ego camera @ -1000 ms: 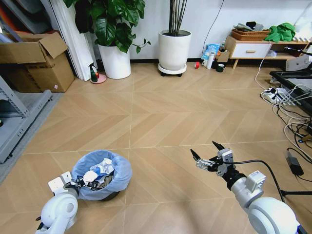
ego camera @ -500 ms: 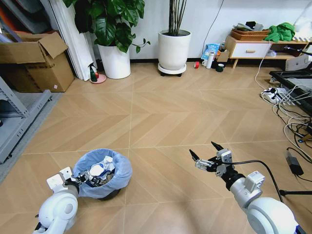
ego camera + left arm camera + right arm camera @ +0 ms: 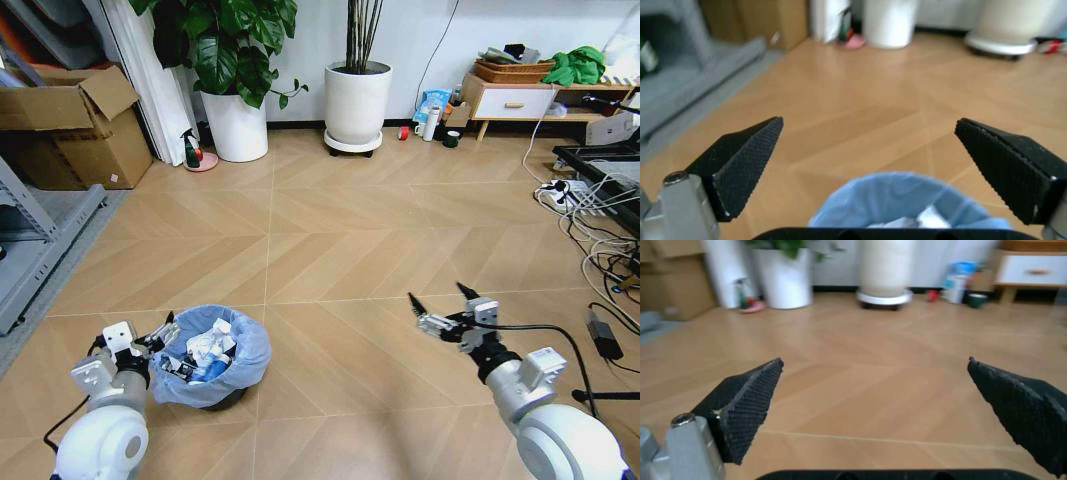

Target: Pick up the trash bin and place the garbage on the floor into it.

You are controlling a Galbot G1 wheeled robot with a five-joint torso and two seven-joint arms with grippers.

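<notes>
**Bin full, both grippers free**

Tan chevron floor runs from the robot out to a far wall lined with two white plant pots, a cardboard box at far left and a low cabinet at far right. Near left, the trash bin stands on the boards, its light-blue bag folded over the rim and the garbage heaped inside: white wads and a blue-white packet. I see no loose litter on the open boards nearby.

At the bin's left side sits the left gripper, fingers spread wide and holding nothing; its wrist view shows the blue rim low between the two pads. Near right, well apart from the bin, the right gripper hovers over bare boards with its fingers wide apart and empty.

To lift the bin well, the left fingers should probably straddle the rim squarely, one inside and one outside, and clamp wall and bag together, since crinkly plastic alone would likely slip or tear. A level lift should keep the heap from spilling.
</notes>
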